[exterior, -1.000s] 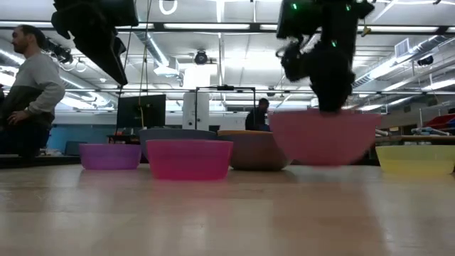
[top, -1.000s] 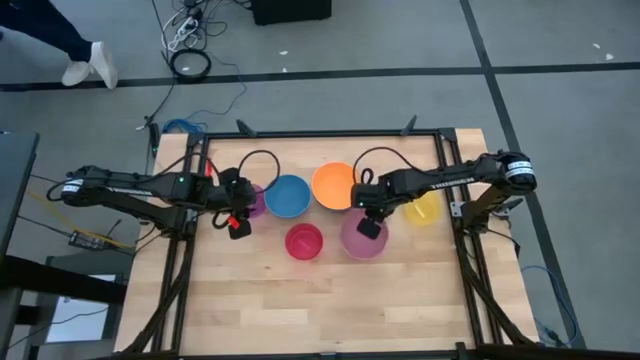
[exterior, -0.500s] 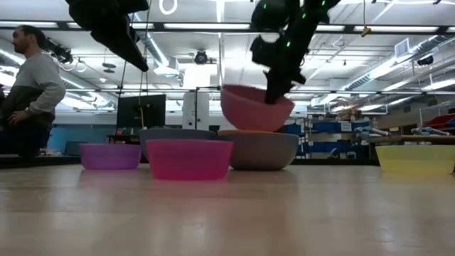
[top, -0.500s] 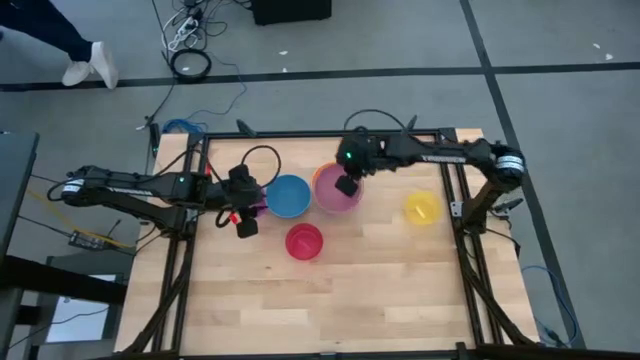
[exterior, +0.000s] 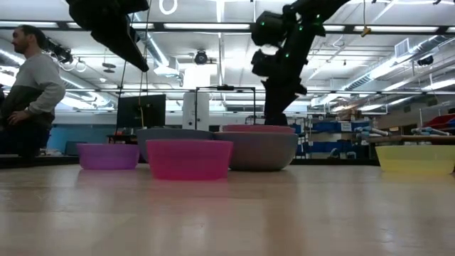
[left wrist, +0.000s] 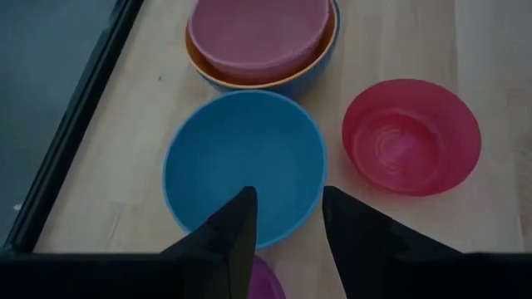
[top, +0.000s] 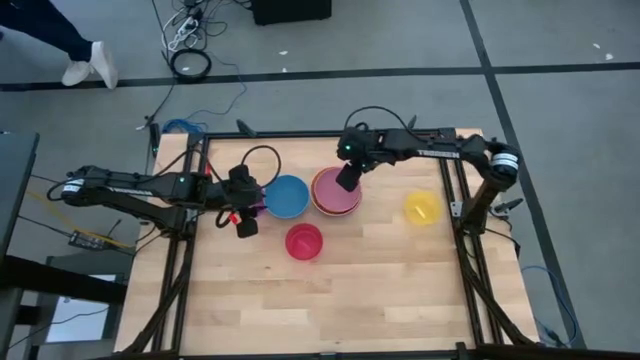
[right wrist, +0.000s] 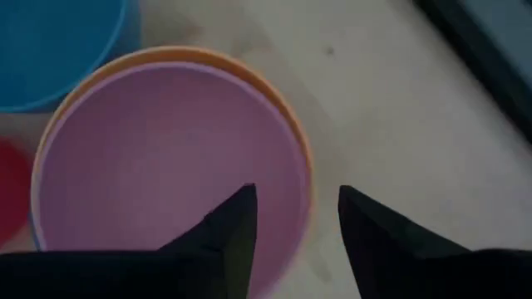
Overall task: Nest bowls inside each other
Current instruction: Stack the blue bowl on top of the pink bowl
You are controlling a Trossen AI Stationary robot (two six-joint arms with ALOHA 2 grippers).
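Observation:
The pink bowl (top: 336, 189) sits nested in the orange bowl (right wrist: 278, 95), which itself rests in a lighter blue bowl (left wrist: 331, 37). My right gripper (right wrist: 295, 237) hangs open just above this stack's far rim, one finger over the inside and one over the outside. The blue bowl (top: 287, 196), the purple bowl (top: 256, 203), the red bowl (top: 304, 241) and the yellow bowl (top: 423, 208) stand singly on the table. My left gripper (left wrist: 287, 224) is open over the purple bowl, holding nothing.
The dark frame rails (top: 190, 230) run along the table's left and right sides. Bare wood (top: 330, 300) fills the near half of the table. A person (exterior: 28, 85) stands in the room beyond the table.
My right gripper carried the pink bowl up and toward the table's far left, from near the yellow bowl to over the orange bowl. It then opened and let go. The pink bowl now sits inside the orange one.

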